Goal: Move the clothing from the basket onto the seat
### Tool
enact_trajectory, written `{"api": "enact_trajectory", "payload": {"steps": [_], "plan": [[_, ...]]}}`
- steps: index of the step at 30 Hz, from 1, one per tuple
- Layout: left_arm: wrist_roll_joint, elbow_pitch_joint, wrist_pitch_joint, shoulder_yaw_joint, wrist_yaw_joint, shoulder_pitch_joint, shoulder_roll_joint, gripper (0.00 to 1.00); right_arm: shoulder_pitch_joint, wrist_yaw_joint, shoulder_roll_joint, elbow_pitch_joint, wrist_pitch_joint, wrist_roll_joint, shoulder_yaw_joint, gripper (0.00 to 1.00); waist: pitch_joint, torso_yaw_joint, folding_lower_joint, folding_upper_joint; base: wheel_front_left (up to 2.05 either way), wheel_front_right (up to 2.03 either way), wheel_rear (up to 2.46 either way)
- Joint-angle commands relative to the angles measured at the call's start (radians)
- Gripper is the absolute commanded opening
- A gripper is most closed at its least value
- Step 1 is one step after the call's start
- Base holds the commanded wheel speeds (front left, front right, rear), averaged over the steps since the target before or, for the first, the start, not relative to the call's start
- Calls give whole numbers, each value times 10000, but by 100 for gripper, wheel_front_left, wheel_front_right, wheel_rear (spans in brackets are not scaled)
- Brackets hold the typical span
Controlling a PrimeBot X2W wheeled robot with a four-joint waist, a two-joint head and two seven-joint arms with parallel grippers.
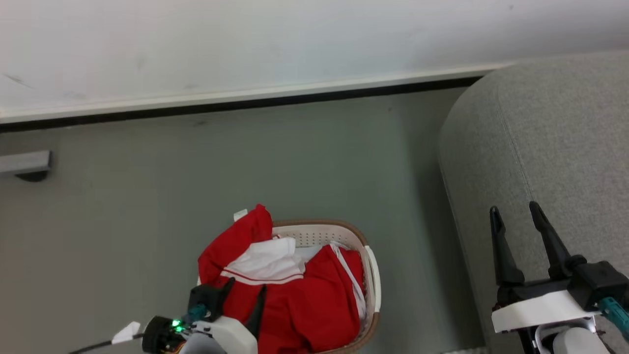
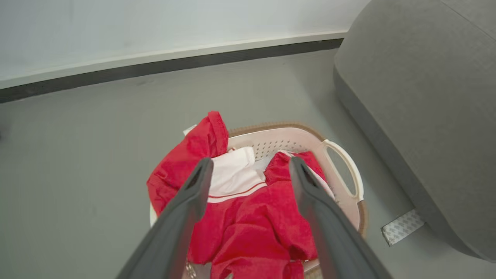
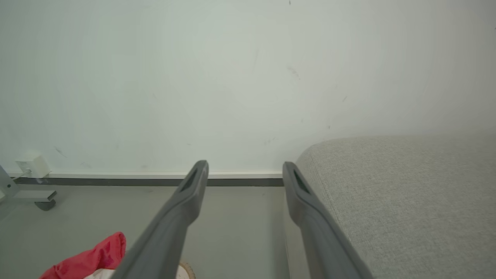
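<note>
**A:** How does the left tool (image 2: 251,164) stand?

**B:** Its two dark fingers are spread wide and grip nothing. In the wrist view they point down at the clothing (image 2: 252,221), one finger to either side of the heap's middle. Whether the tips touch the cloth, I cannot tell.

**A:** And the right tool (image 1: 513,211)?

**B:** It is spread as well, and empty. In the head view it lies over the near edge of the seat (image 1: 550,147), fingers pointing towards the wall (image 1: 295,39). It is well apart from the left tool.

**A:** Where is the clothing, then?

**B:** It is in the basket (image 1: 339,226), piled up to the rim. It is bright red with a white panel near the middle and thin white stripe trim. One red fold hangs over the far left of the brown rim, and a small white label pokes out beside it.

**A:** And the basket itself?

**B:** It stands on the grey floor (image 1: 196,172), with its white side handle turned to the seat. It is near the seat but not touching, with a band of floor between them.

**A:** What else is there around them?

**B:** A pale patterned strip (image 2: 403,226) lies on the floor at the foot of the seat. Behind everything, a dark skirting (image 1: 245,104) runs along the bottom of the wall.
</note>
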Motion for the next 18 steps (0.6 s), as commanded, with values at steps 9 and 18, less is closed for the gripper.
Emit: {"api": "enact_trajectory", "payload": {"steps": [9, 18], "plan": [[475, 2947, 1084, -639, 270, -2154, 117, 100, -1043, -21, 2, -672, 3, 625, 447, 100, 2288, -1294, -2, 0, 0, 0, 0], [639, 4615, 2327, -798, 924, -3433, 409, 100, -1537, -21, 3, -1039, 3, 1006, 647, 100, 3499, -1789, -2, 0, 0, 0, 0]]}}
